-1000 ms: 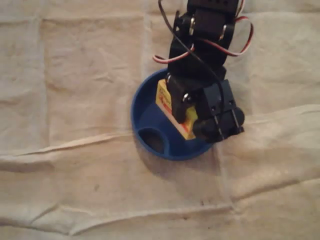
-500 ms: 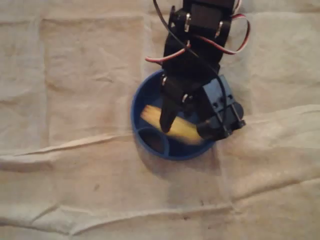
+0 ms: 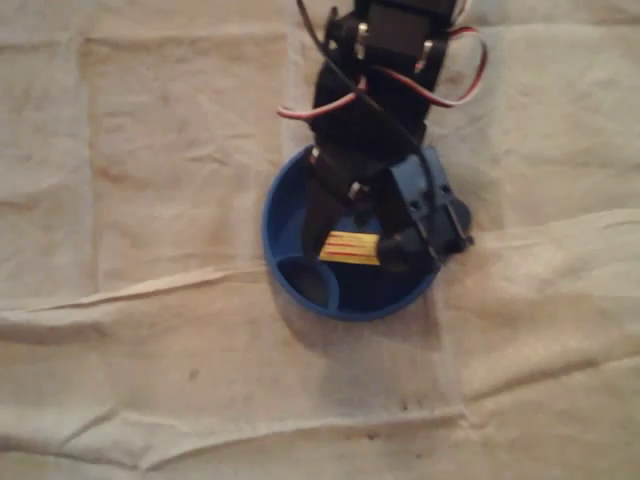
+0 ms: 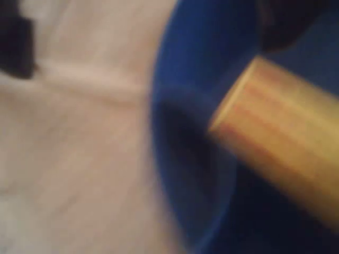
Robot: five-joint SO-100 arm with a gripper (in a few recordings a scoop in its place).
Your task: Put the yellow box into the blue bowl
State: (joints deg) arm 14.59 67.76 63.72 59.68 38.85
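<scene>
Wrinkled beige cloth (image 3: 150, 200) covers the whole table, with long folds running across it below the blue bowl (image 3: 280, 215). That bowl stands on the cloth, and all other places are told from it.

Inside the bowl lies the yellow box (image 3: 350, 247). It rests flat on its long side, near the middle of the bowl floor, and thin red lines show on its upper face. To the lower left of the box, also inside the bowl, is a dark oval patch (image 3: 305, 282); I cannot tell if it is a shadow or a hollow.

Over the bowl hangs the black arm (image 3: 365, 100), entering from the top edge, with red, white and black wires (image 3: 300, 110) looping at its side. The gripper (image 3: 356, 238) is above the bowl with its jaws spread apart: one dark finger (image 3: 318, 215) points down at the left of the box, the other part is at the right, and they do not pinch the box.

In the wrist view, very blurred, the box (image 4: 275, 143) lies within the bowl (image 4: 159, 106), right of its rim, and cloth (image 4: 79, 132) is outside the rim at the left.
</scene>
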